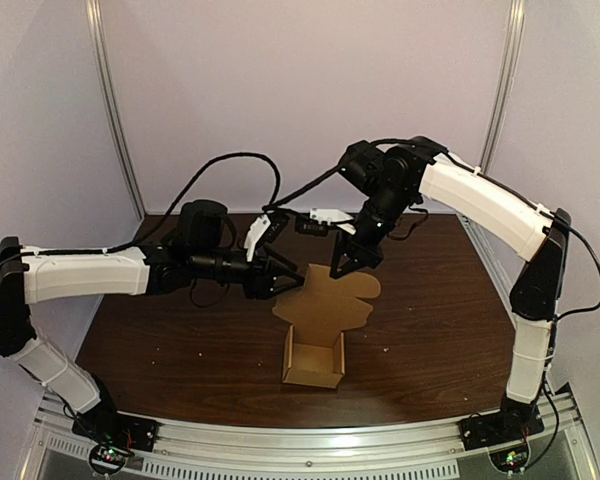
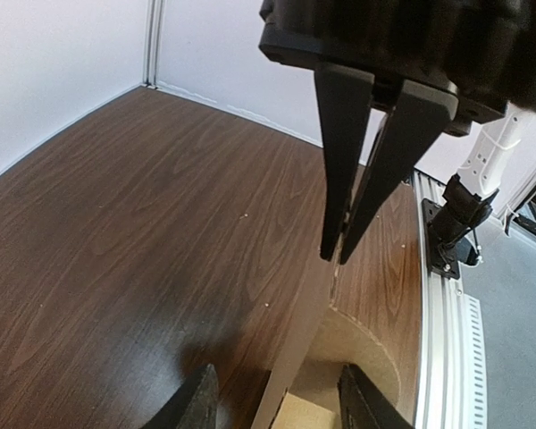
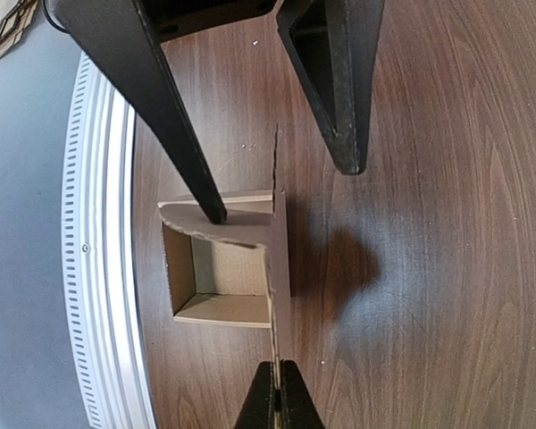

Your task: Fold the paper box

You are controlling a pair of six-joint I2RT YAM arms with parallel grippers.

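Observation:
A small brown cardboard box [image 1: 313,362] stands open-topped on the dark wood table [image 1: 180,340], its lid flap [image 1: 330,296] raised upright behind it. My right gripper [image 1: 342,268] is shut on the flap's upper edge; in the right wrist view its fingers [image 3: 277,395] pinch the thin cardboard edge [image 3: 273,268] beside the box cavity [image 3: 219,268]. My left gripper [image 1: 288,281] is open, one finger on each side of the flap [image 2: 314,322]. Its fingertips [image 2: 195,404] do not press the flap. The left wrist view shows the right gripper [image 2: 337,255] closed on the flap.
A ribbed aluminium rail [image 1: 310,440] runs along the near table edge, close to the box [image 3: 98,268]. White walls with metal posts [image 1: 115,110] enclose the back and sides. Black cables [image 1: 250,165] hang behind the arms. Small crumbs dot the wood.

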